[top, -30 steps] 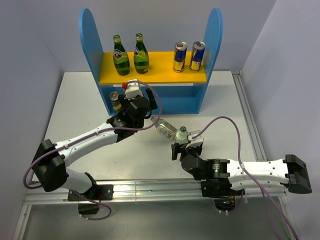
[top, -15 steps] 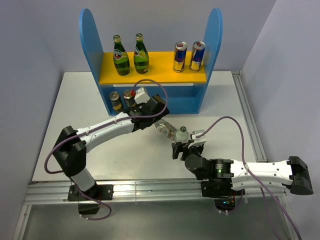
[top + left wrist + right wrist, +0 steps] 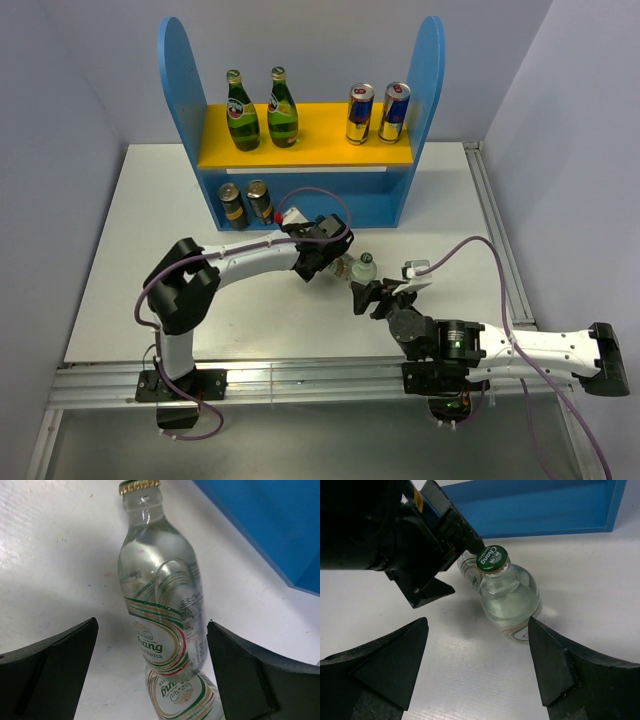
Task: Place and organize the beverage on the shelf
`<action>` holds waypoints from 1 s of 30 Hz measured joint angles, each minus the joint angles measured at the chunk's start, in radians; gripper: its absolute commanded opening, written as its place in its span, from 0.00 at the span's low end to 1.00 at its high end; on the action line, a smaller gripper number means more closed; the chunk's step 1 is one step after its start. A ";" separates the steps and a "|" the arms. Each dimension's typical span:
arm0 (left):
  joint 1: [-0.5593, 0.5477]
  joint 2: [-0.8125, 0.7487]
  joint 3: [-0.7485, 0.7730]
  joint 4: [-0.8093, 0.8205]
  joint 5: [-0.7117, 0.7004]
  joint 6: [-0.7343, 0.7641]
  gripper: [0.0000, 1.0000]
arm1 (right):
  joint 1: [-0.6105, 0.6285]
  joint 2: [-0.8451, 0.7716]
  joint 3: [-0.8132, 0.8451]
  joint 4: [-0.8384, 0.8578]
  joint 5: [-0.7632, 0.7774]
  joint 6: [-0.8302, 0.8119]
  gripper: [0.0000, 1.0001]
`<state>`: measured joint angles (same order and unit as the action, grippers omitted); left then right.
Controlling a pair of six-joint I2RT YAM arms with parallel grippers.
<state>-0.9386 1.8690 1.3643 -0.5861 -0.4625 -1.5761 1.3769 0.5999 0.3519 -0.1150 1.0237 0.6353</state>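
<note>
A clear bottle (image 3: 162, 610) with a gold-rimmed cap lies on the table between the wide-apart fingers of my left gripper (image 3: 151, 630), which is open and touches nothing. In the top view the left gripper (image 3: 322, 260) hovers over it. A second clear bottle (image 3: 511, 600) with a green cap stands upright beside it, just ahead of my open right gripper (image 3: 477, 672), near its right finger. The shelf (image 3: 180, 90) holds two green glass bottles (image 3: 242, 115) on its yellow board and two dark cans (image 3: 245, 203) on the lower level at the left.
Two blue-and-silver cans (image 3: 377, 112) stand on the right of the yellow board. The two grippers are close together in front of the shelf. A metal rail (image 3: 495, 230) runs along the table's right edge, and grey walls close in both sides.
My left gripper has drawn away from the lower shelf, where the two dark cans stand, and swung right over the lying bottle. The right gripper has shifted slightly right and back.
</note>
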 measured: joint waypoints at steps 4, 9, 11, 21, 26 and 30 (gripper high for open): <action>-0.012 0.030 0.017 -0.029 0.003 -0.043 0.97 | 0.000 -0.029 -0.016 -0.009 0.004 0.004 0.87; -0.012 0.079 0.072 -0.038 -0.006 -0.068 0.98 | 0.000 -0.023 -0.016 -0.014 0.003 0.009 0.87; -0.012 0.097 0.085 -0.050 -0.011 -0.074 0.98 | 0.000 -0.022 -0.016 -0.014 0.003 0.011 0.87; 0.007 0.165 0.136 -0.099 -0.029 -0.132 0.96 | 0.000 -0.031 -0.018 -0.014 0.003 0.011 0.87; 0.042 0.171 0.130 -0.076 -0.005 -0.138 0.79 | 0.000 -0.026 -0.018 -0.014 0.003 0.011 0.87; 0.065 0.192 0.130 -0.035 0.015 -0.134 0.72 | 0.000 -0.023 -0.018 -0.014 0.003 0.011 0.87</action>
<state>-0.8734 2.0613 1.4944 -0.6212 -0.4477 -1.7096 1.3769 0.5774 0.3344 -0.1291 1.0264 0.6460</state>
